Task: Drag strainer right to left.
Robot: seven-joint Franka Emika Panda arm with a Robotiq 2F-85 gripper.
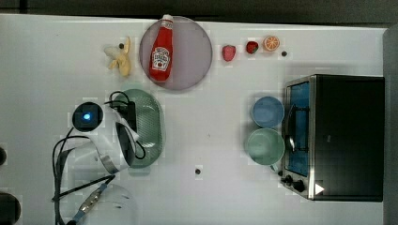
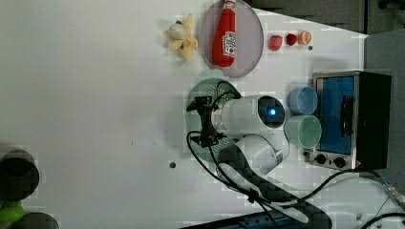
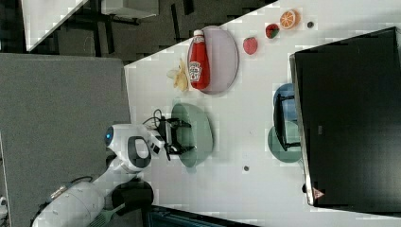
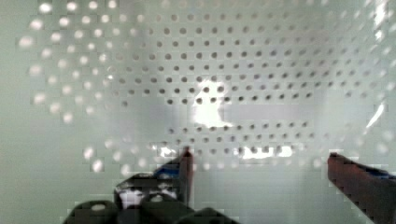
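Observation:
The strainer [image 1: 152,123] is a pale mint-green oval with many small holes, lying left of centre in the top view, just below the plate. My gripper [image 1: 129,117] hangs over the strainer's left half in the top view. The right view shows the gripper [image 3: 178,137] reaching into the strainer [image 3: 198,135] from the right view's left. In the wrist view the perforated inside of the strainer [image 4: 210,79] is close up, and the gripper [image 4: 259,163] is open, its two dark fingers [image 4: 187,170] wide apart with nothing between them. I cannot tell whether they touch the floor of the strainer.
A round plate [image 1: 192,61] with a ketchup bottle [image 1: 162,49] lies just above the strainer in the top view, with a peeled banana [image 1: 121,57] beside it. A blue bowl [image 1: 267,111] and a green bowl [image 1: 265,146] stand by the toaster oven [image 1: 347,136]. Small fruit [image 1: 252,47] sits at the far edge.

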